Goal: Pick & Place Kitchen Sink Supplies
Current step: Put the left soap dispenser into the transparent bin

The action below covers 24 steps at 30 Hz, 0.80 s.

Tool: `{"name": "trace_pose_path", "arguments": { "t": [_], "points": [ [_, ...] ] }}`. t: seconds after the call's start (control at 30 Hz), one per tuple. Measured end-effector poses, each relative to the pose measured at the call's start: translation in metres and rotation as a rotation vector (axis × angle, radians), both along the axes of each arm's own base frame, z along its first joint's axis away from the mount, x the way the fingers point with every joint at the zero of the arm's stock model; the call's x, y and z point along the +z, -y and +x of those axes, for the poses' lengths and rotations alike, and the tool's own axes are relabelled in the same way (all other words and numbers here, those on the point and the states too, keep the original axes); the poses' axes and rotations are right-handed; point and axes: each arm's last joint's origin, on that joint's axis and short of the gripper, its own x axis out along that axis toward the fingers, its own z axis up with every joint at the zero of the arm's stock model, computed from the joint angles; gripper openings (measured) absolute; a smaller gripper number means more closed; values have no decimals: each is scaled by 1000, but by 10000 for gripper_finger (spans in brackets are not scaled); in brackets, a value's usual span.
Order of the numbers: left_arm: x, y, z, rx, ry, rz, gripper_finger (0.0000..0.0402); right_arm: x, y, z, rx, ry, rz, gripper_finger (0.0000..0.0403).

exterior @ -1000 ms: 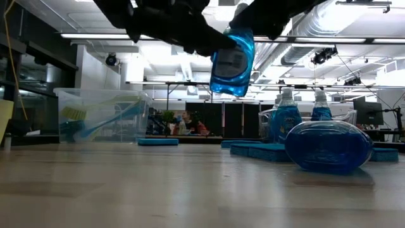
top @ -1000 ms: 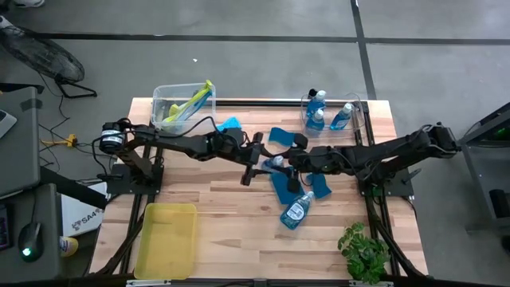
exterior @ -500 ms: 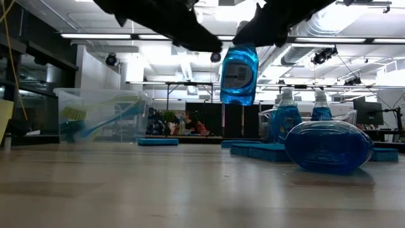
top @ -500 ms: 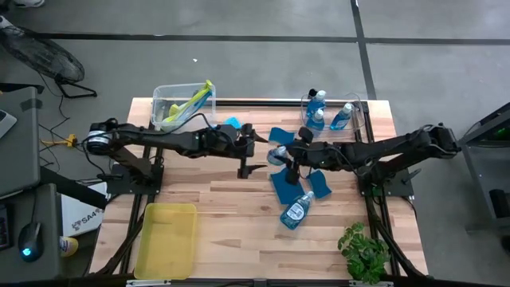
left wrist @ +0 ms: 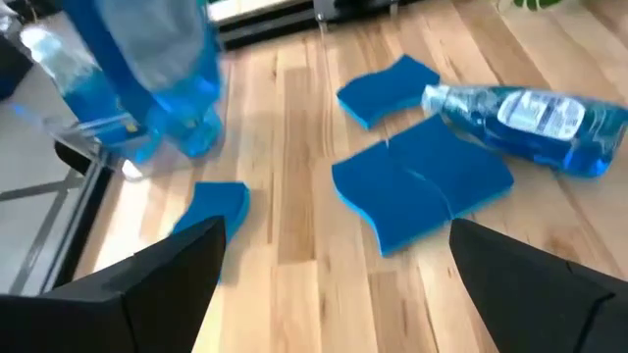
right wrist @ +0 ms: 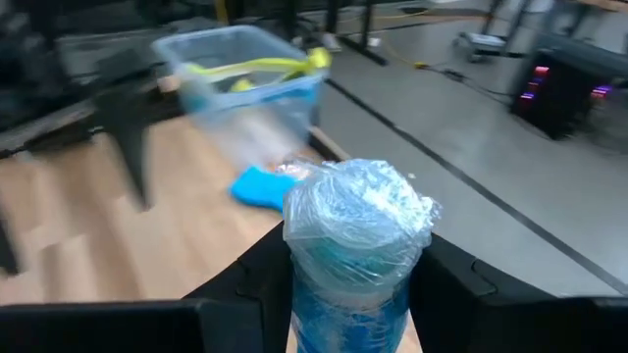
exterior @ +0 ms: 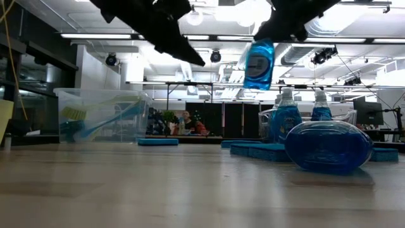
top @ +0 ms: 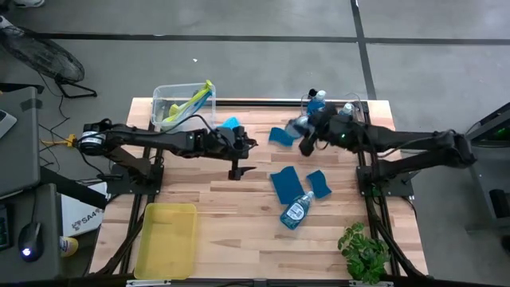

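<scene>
A small clear bottle of blue dish soap (exterior: 258,63) hangs high above the table with my right gripper (right wrist: 358,284) shut on it, near the clear bin (top: 351,112) of soap bottles at the far right. My left gripper (top: 243,157) stands open over the table's middle, its fingers (left wrist: 147,294) wide apart with nothing between them. A second soap bottle (top: 296,211) lies on its side near the front. Blue sponges (top: 285,185) (top: 319,183) (top: 279,135) (top: 231,123) lie flat on the wood. Yellow-green dish brushes (top: 191,102) lean in the far-left bin. My right gripper pinches the soap bottle's body (right wrist: 319,294) between its two fingers (right wrist: 451,279), one on each side. The fingers come almost level from the table's right side. The bottle is lifted clear, hanging roughly upright with its label showing in the low view.
A yellow tray (top: 167,239) sits at the near left corner and a potted plant (top: 362,251) at the near right. The brush bin (top: 171,100) stands at the far left. Bare wood lies between the tray and the sponges.
My left gripper has opened, let go of the soap bottle and drawn back toward the table's left edge. My right gripper, keeping hold of the bottle, has carried it up and toward the far right, near the bin of soap bottles.
</scene>
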Motion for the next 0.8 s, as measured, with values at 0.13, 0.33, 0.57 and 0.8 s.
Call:
{"name": "trace_pose_path", "arguments": {
  "t": [0.13,0.33,0.57,0.8],
  "points": [
    [-10,0,-3,7,-4,-12,385,10,16,-20,-89,24,-5,145],
    [-23,0,-7,22,-7,-39,384,23,35,-47,-199,58,-45,145],
    [-38,1,-12,21,23,-79,385,32,58,-71,-383,46,-59,145],
    [-46,2,-15,28,52,-106,385,28,86,-87,-563,31,-37,145]
  ]
}}
